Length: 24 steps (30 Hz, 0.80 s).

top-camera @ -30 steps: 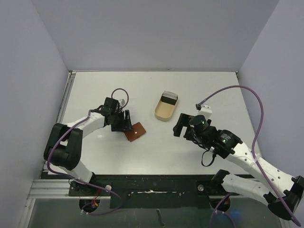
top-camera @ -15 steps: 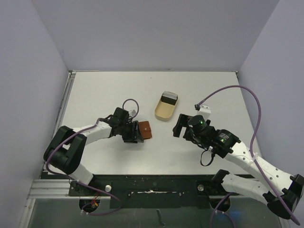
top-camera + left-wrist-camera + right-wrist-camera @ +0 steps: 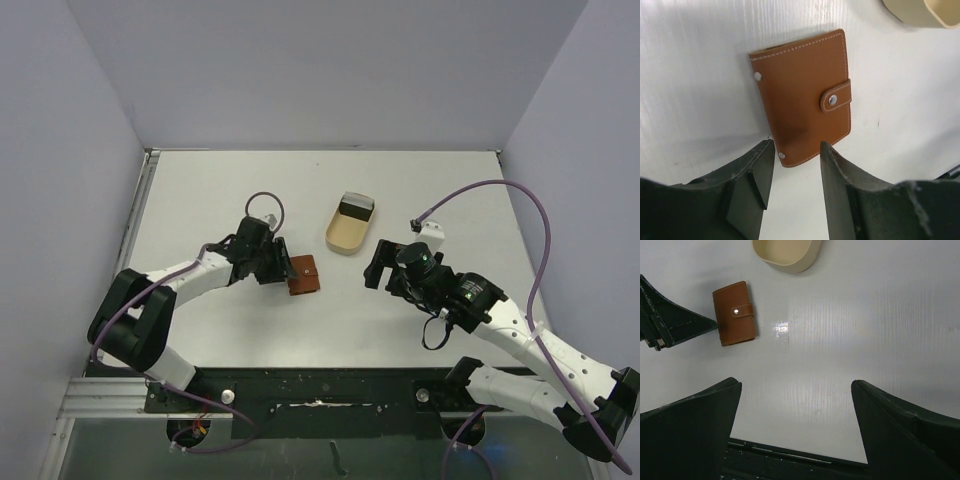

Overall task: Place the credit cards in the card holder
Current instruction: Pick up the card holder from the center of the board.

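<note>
The table (image 3: 200, 190) carries everything. The right arm (image 3: 500, 320) waits just right of centre, its fingers (image 3: 690, 415) wide apart over bare surface, probably kept clear for the cards. The tray (image 3: 345, 235) sits mid-table; what look like the cards (image 3: 356, 207) lie at its far end. The holder (image 3: 303, 275) lies flat and snapped shut, left of centre, towards the near edge. The left fingers (image 3: 760, 175) stand apart at its end, clamped on nothing, likely steadying it. A second ago it lay askew further left and these fingers were wider.
</note>
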### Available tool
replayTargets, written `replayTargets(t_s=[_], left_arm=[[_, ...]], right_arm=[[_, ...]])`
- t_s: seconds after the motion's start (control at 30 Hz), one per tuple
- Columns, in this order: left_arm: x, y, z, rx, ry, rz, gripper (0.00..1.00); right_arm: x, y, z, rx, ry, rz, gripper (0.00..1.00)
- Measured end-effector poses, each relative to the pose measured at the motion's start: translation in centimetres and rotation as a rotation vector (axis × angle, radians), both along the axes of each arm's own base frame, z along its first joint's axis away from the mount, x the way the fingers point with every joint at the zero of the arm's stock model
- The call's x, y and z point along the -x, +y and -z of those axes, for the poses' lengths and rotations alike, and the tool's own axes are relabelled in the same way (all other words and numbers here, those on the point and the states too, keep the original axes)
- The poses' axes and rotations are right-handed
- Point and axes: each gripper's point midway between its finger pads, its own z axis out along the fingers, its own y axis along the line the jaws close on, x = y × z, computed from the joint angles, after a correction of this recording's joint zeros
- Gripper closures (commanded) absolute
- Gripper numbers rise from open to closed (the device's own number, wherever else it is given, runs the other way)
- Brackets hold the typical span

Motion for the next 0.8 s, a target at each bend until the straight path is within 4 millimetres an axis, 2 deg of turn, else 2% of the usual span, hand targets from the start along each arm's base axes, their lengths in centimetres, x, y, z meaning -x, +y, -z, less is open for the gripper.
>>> replayTargets(t_s=[0.13, 0.27, 0.37, 0.5, 0.63, 0.73, 0.8], left_arm=[[-0.9, -0.1, 0.8, -0.009, 0.002, -0.026, 0.62], [-0.9, -0.2, 2.2, -0.022, 0.032, -0.034, 0.63], [-1.5, -0.5, 2.3, -0.007, 0.027, -0.047, 0.64], [-2.0, -0.9, 2.5, 0.012, 0.021, -0.061, 0.78], [-2.2, -1.6, 2.7, 0.029, 0.023, -0.056, 1.00], [-2.1, -2.0, 2.6, 0.034, 0.025, -0.041, 1.00], [-1.9, -2.3, 2.5, 0.041, 0.029, -0.028, 1.00]], right_arm=[[0.1, 0.1, 0.0, -0.002, 0.002, -0.005, 0.04], [0.3, 0.3, 0.0, -0.005, 0.004, -0.009, 0.05], [0.4, 0.4, 0.1, -0.004, 0.007, -0.013, 0.06], [0.5, 0.4, 0.1, -0.007, 0.010, -0.013, 0.08], [0.4, 0.5, 0.3, -0.002, 0.015, -0.013, 0.10], [0.4, 0.7, 0.6, 0.006, 0.025, -0.018, 0.13], [0.4, 0.9, 0.8, 0.007, 0.030, -0.024, 0.20]])
